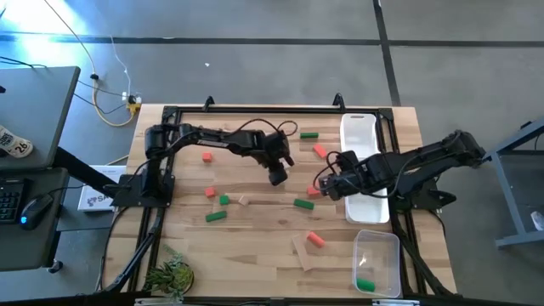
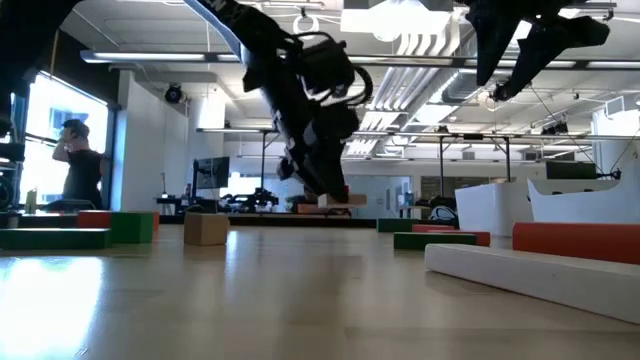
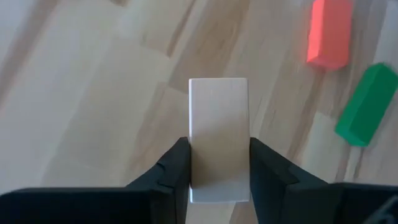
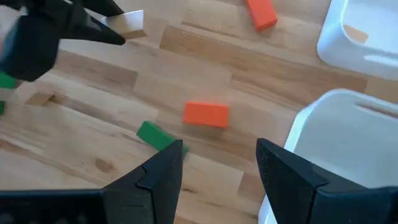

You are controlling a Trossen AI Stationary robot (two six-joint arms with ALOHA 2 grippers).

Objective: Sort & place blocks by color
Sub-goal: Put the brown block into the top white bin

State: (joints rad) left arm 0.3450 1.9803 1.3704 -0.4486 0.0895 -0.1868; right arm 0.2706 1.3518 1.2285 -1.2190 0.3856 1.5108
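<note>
Small red, green and tan blocks lie scattered flat on the wooden table. My left gripper hangs over the table's middle, shut on a tan block, which also shows in the low view. My right gripper stands open and holds nothing, just left of the white tray, above a red block and a green block. No block lies in the white tray. A green block lies in the clear tray. My left gripper pinches the tan block by its two long sides between its two fingers, at the end nearest the wrist. The fingers slant down from above and lie along the block, and most of it sticks out past the fingertips. The block is lifted clear of the table.
Red blocks, green blocks and tan blocks lie about the table. A small plant stands at the near left corner. A person stands far off in the room.
</note>
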